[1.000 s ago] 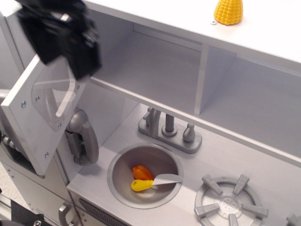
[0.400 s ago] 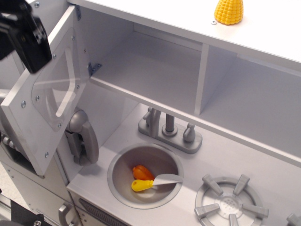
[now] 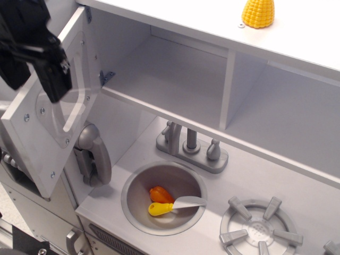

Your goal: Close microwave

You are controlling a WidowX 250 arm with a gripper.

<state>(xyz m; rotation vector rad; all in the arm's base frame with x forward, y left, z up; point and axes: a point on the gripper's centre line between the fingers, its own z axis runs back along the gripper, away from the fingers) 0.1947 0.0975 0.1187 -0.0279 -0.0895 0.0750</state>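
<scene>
The microwave [image 3: 175,74] is the white box compartment at the upper left of the toy kitchen, and it is empty. Its grey door [image 3: 50,135] stands wide open, swung out to the left, with its inner face, screws and clear window [image 3: 71,106] towards me. The long handle is hidden on the door's far side. My black gripper [image 3: 52,79] is at the top left, over the door's upper outer part, blurred. I cannot tell whether it touches the door or how its jaws stand.
A yellow toy corn [image 3: 258,13] stands on the top shelf. A doorless recess [image 3: 287,117] lies right of the microwave. Below are a faucet [image 3: 191,146], a sink [image 3: 139,183] holding orange and yellow toys, a burner [image 3: 260,228] and a grey curved fitting [image 3: 94,154].
My gripper has moved left, away from the front of the microwave opening to the door's outer side, then slightly down. The door has stayed at the same open angle.
</scene>
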